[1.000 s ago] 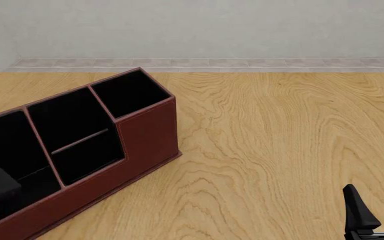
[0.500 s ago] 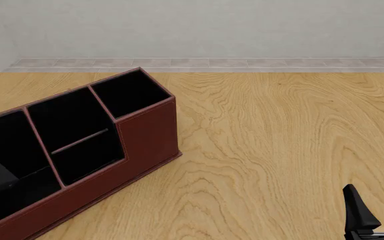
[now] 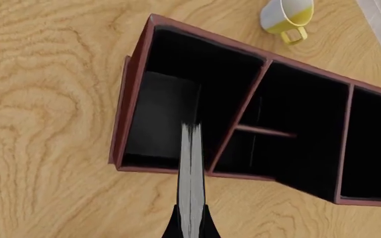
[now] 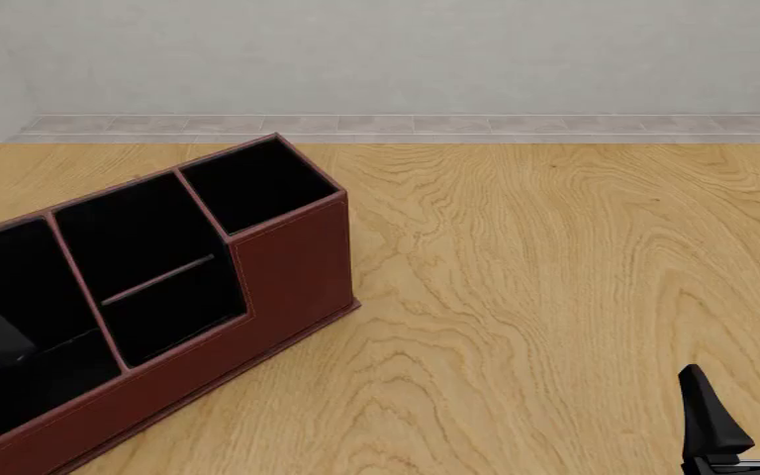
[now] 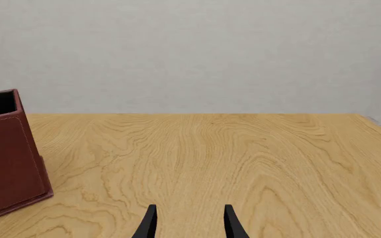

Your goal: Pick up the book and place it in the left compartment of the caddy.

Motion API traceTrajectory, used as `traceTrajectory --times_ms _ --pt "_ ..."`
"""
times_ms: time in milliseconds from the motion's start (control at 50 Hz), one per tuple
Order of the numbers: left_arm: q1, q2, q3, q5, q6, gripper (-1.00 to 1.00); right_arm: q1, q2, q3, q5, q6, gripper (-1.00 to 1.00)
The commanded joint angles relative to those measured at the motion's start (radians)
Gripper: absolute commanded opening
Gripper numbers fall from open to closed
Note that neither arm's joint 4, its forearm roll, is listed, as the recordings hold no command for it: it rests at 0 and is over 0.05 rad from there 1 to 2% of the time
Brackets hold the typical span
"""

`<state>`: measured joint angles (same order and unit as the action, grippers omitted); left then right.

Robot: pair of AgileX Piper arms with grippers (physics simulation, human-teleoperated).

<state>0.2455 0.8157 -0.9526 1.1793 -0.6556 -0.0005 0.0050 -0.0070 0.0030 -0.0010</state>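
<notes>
- Your left fingers (image 3: 189, 224) pinch the thin black book (image 3: 191, 173) edge-on, hanging over the left compartment (image 3: 167, 116) of the dark red-brown leather-look caddy (image 4: 288, 272).
- Drift toward 3 o'clock and the book could catch the divider or slip into the middle section.
- Your right fingers (image 5: 188, 223) rest apart, empty, over the wooden counter (image 4: 565, 297).

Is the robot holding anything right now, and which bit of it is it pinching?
The left gripper pinches the book by its near end, edge-on above the caddy. The right gripper is open and holds nothing.
</notes>
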Motion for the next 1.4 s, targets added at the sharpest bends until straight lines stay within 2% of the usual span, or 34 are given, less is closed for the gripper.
traceTrajectory --times_ms 20,360,1400 --pt "0.007 0.031 0.025 -0.05 0.023 -1.0 0.0 -0.001 0.002 -0.002 0.001 1.0" --pt "0.028 0.096 0.011 -0.106 0.04 -1.0 0.0 0.0 0.002 -0.002 0.001 1.0" --pt "0.079 0.229 0.085 -0.272 0.085 -1.0 0.0 0.0 0.002 -0.002 0.001 1.0"
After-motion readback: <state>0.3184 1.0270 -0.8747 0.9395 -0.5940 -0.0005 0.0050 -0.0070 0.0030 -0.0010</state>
